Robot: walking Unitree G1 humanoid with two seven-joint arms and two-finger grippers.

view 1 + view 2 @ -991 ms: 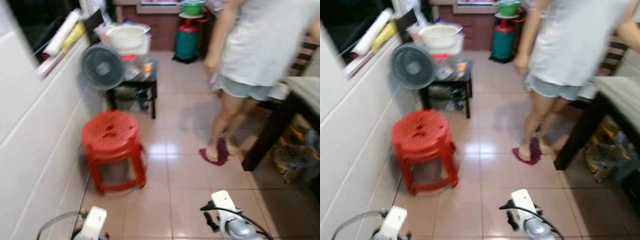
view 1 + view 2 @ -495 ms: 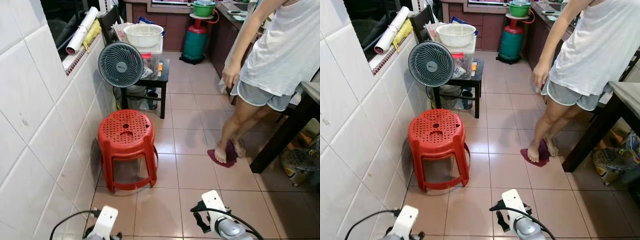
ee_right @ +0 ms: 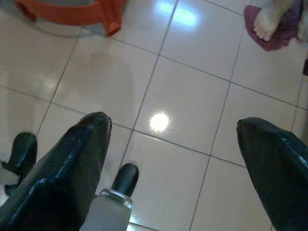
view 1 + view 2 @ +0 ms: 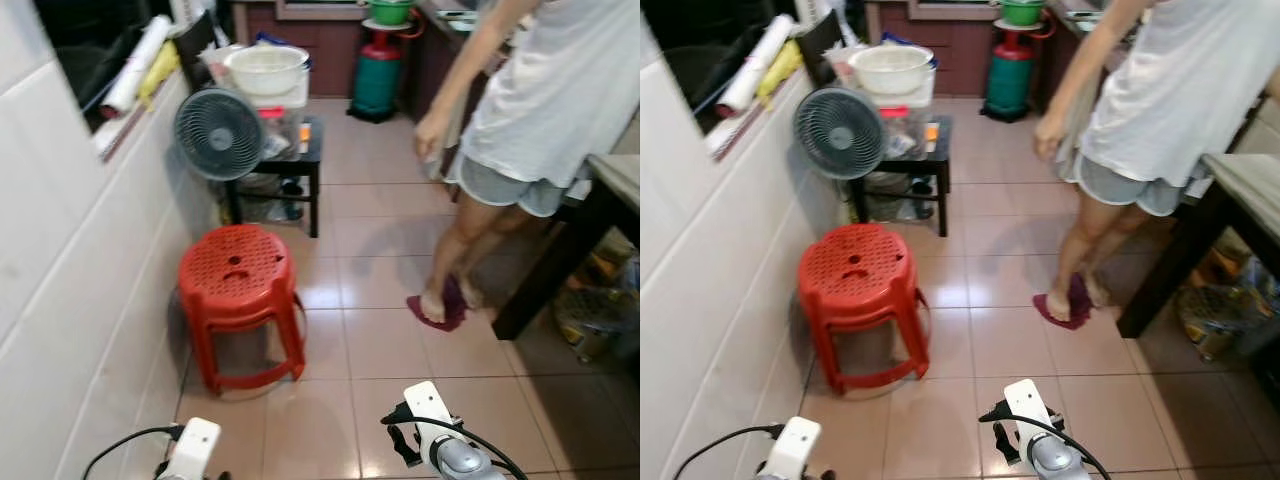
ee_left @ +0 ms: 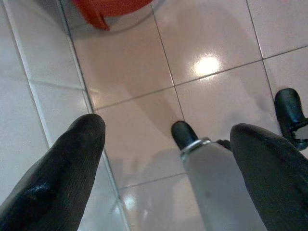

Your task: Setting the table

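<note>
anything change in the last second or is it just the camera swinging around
Mostly the camera: the whole scene shifts between pictures, so the robot's head moved. The person has shifted stance a little, one foot on the purple cloth throughout. The red stool, the fan and the green gas cylinder kept their places. Both grippers, left and right, hang open over the floor tiles, holding nothing, as before.

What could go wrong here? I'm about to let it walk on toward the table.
A person stands ahead on the right, one foot on a cloth; walking on risks a collision. The red stool narrows the passage by the left wall. Both grippers, left and right, hang open and empty.
</note>
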